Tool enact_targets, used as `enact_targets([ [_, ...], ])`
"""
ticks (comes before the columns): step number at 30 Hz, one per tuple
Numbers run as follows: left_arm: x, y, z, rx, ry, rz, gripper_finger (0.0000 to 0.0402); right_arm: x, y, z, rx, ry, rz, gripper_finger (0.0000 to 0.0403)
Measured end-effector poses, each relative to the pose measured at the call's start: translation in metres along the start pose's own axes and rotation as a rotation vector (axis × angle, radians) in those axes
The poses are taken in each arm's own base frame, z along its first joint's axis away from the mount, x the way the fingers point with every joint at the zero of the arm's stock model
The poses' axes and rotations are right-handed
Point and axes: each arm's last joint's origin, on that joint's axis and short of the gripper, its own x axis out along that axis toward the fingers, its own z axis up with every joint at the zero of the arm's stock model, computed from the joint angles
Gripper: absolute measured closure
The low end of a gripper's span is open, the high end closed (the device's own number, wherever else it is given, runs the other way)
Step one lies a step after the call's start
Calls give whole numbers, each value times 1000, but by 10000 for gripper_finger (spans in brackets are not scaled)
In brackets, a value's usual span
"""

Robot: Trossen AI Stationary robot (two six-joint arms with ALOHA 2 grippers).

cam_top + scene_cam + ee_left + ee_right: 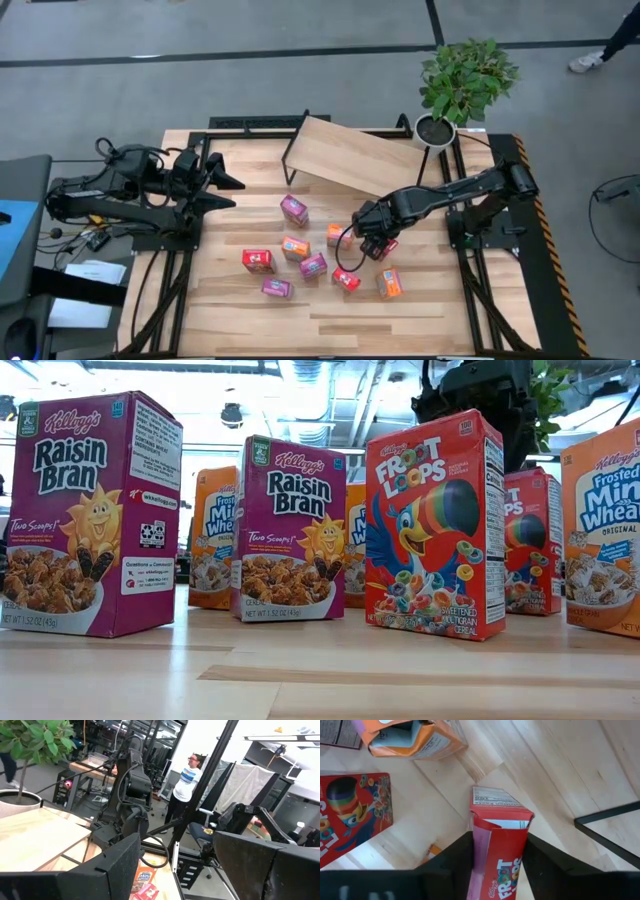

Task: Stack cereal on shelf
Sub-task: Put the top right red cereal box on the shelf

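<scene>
The right tool [376, 243] stands low over the middle of the tabletop [430, 320], its two fingers [451, 865] pressed against both sides of a red Froot Loops box [499, 845], which it grips. This box sits at the right end of the scattered cereal. Just beside it, an orange box [415, 740] lies on the wood, and a second Froot Loops box [352, 812] stands upright nearby.

Further boxes spread left and toward the near edge: a magenta Raisin Bran box [293, 210], an orange box [295, 247], another magenta one [313, 266], a red box [257, 260], a magenta box [276, 288] and an orange box [389, 283].

The shelf [350, 158] stands at the far side of the tabletop, its board bare. A potted plant [462, 85] sits at its right end.

The left tool [222, 190] waits at the left side of the tabletop, fingers spread apart and holding nothing. A person [186, 782] stands in the room beyond.
</scene>
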Motion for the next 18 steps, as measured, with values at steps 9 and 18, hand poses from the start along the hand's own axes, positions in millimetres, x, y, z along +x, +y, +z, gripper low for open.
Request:
enact_targets([
  [9,0,0,0,0,0,0,158,-9,3,1,-7,31,47,265],
  [18,0,0,0,0,0,0,158,-53,2,21,-36,-43,112,263],
])
